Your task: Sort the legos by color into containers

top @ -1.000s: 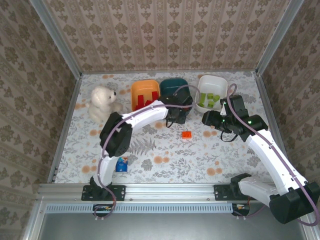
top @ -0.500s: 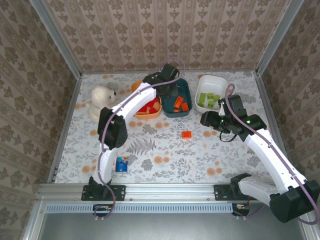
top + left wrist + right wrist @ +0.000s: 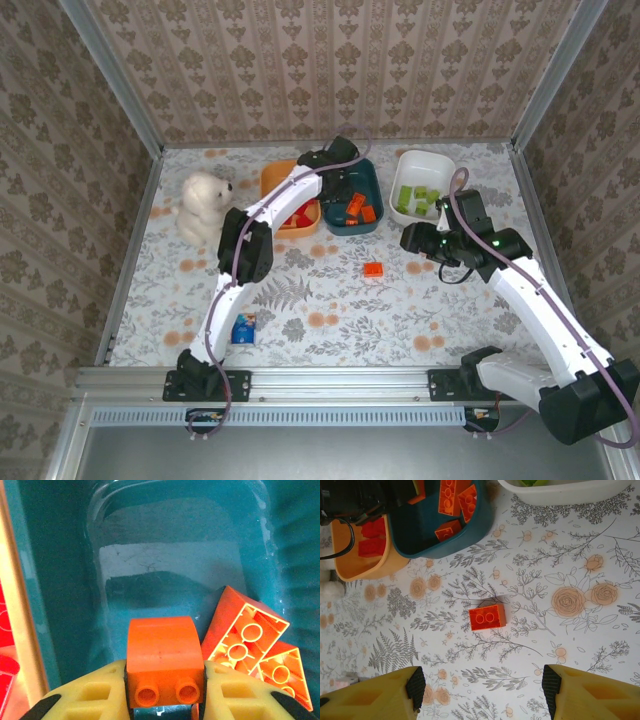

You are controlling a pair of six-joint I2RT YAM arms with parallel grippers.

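In the lower part of the right wrist view the right gripper (image 3: 483, 686) holds its jaws apart, empty. A square orange lego (image 3: 487, 617) lies on the table (image 3: 600, 645) at centre frame. Farther back, the left gripper (image 3: 165, 694) clenches a curved orange lego (image 3: 162, 652) above the teal bowl (image 3: 150, 555), with more orange legos (image 3: 245, 630) at lower right.

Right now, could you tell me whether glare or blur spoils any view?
Left wrist view: pale glare streaks the teal bowl, yet the held orange brick reads sharp. Right wrist view: crisp, the loose orange brick casting a soft shadow. Top view: evenly lit, sharp.
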